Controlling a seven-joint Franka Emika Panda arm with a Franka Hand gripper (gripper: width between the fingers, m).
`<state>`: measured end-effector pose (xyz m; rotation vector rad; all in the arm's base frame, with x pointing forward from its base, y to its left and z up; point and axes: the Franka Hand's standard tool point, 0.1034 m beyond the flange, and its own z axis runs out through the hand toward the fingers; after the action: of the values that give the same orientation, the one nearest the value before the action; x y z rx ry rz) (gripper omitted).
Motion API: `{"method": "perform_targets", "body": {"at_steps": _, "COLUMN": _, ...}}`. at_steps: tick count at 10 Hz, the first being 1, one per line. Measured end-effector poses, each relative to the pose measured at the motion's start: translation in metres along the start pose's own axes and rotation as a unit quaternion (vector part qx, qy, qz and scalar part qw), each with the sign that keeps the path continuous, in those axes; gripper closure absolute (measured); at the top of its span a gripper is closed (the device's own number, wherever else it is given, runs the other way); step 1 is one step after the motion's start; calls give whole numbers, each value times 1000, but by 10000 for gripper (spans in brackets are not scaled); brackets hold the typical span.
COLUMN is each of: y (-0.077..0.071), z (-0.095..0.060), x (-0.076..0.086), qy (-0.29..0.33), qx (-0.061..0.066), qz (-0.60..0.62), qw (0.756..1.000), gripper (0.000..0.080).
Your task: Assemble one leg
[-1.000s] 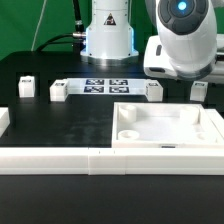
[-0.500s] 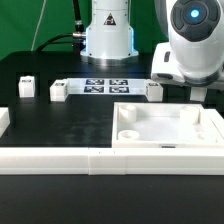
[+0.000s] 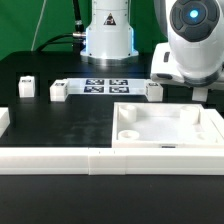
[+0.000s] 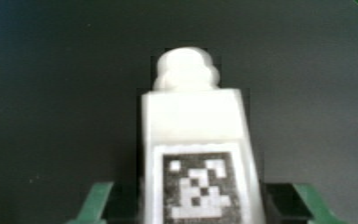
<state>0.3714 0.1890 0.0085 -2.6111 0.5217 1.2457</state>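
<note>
In the wrist view a small white leg (image 4: 195,130) with a black-and-white tag on its top face and a rounded peg at its far end lies on the black table. It sits between my green-tipped fingers (image 4: 101,200), with a black pad against each side, so the gripper (image 4: 199,203) is closed on it. In the exterior view the gripper (image 3: 199,92) is low behind the far right corner of the white tray-like piece (image 3: 200,137) and partly hides that leg. Three more legs (image 3: 153,91) (image 3: 59,91) (image 3: 26,87) stand in a row on the table.
The marker board (image 3: 105,85) lies in front of the robot base (image 3: 108,40). Long white rails (image 3: 60,160) run along the front edge, with a short white piece (image 3: 3,121) at the exterior view's left. The arm's wrist (image 3: 190,45) hangs over the right rear.
The arm has shifted slightly to the exterior view's right and come down over the right-hand leg, which showed beside the tray one second ago and is now partly hidden. That leg has moved slightly to the right in the last half second.
</note>
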Motion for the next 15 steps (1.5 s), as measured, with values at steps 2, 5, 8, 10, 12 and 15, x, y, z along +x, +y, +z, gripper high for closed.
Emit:
{"method": "perform_targets", "body": {"at_steps": 2, "y": 0, "z": 0, "x": 0, "qy": 0, "qx": 0, "qz": 0, "qw": 1000, "gripper": 510}}
{"method": "perform_targets", "body": {"at_steps": 5, "y": 0, "z": 0, "x": 0, "qy": 0, "qx": 0, "qz": 0, "qw": 1000, "gripper": 510}}
{"method": "perform_targets", "body": {"at_steps": 8, "y": 2, "z": -35, "x": -3, "qy": 17, "qx": 1, "qz": -16, "qw": 1000, "gripper": 509}}
{"method": "perform_targets", "body": {"at_steps": 10, "y": 2, "z": -60, "x": -7, "qy": 34, "qx": 3, "qz": -24, "qw": 999, "gripper": 509}}
{"method": "perform_targets", "body": {"at_steps": 12, "y": -4, "z": -72, "x": -8, "qy": 51, "qx": 7, "qz": -29, "qw": 998, "gripper": 509}}
{"method": "perform_targets", "body": {"at_steps": 15, "y": -9, "z": -73, "x": -3, "qy": 170, "qx": 19, "qz": -37, "qw": 985, "gripper": 509}}
